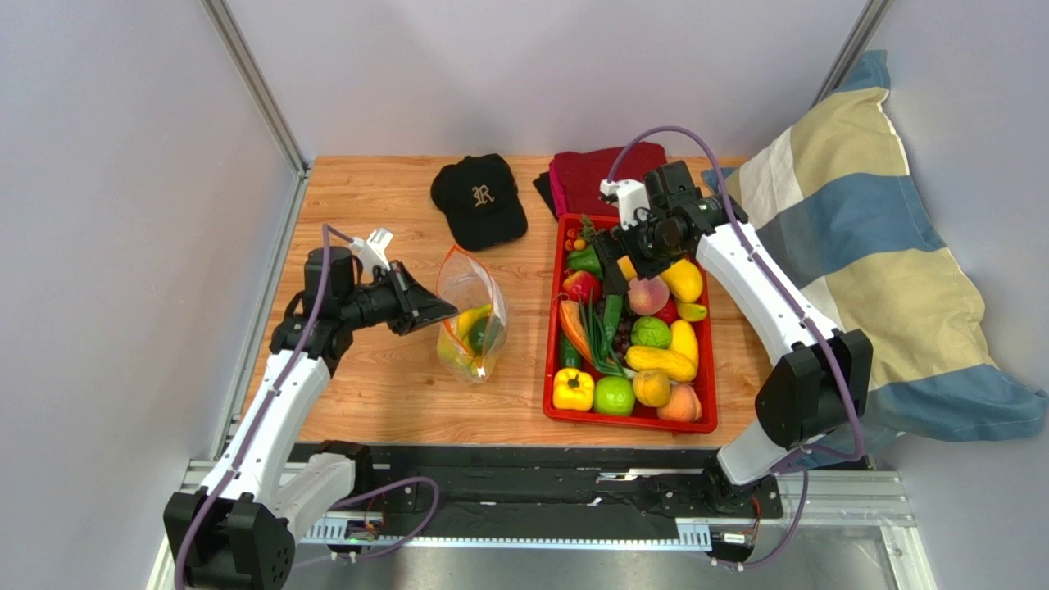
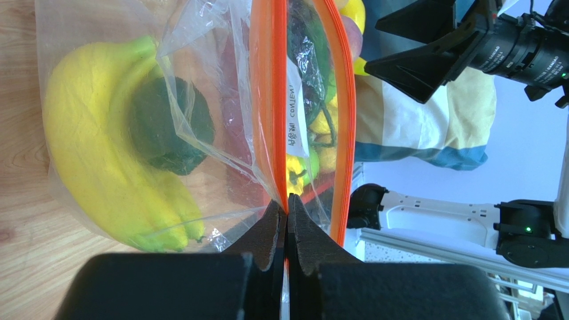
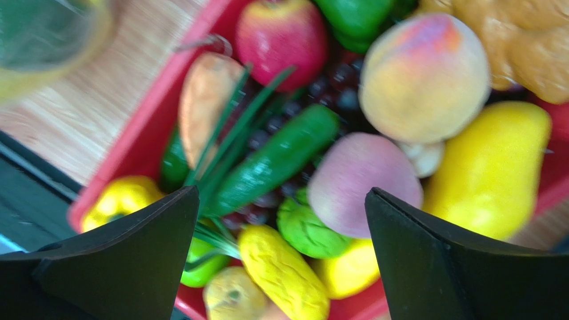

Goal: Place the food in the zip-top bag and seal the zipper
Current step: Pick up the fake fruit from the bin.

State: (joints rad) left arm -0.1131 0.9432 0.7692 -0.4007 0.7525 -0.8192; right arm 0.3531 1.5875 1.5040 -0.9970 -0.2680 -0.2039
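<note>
The clear zip-top bag [image 1: 472, 311] stands on the table left of the red tray, holding a yellow banana bunch [image 2: 100, 147] and a dark green piece [image 2: 163, 123]. My left gripper [image 2: 287, 208] is shut on one lip of the orange-red zipper [image 2: 270, 100]; the other lip [image 2: 344, 120] stands apart, so the mouth is open. My right gripper [image 3: 280, 207] is open and empty above the far end of the tray [image 1: 555, 332], over a pink fruit [image 3: 360, 183], a green cucumber [image 3: 277, 160] and a yellow mango-like fruit [image 3: 491, 170]. It also shows in the top view [image 1: 628, 240].
A black cap [image 1: 479, 199] and a dark red folded cloth [image 1: 603, 172] lie at the back of the table. A striped pillow [image 1: 862, 246] leans at the right. The tray holds several more toy fruits and vegetables.
</note>
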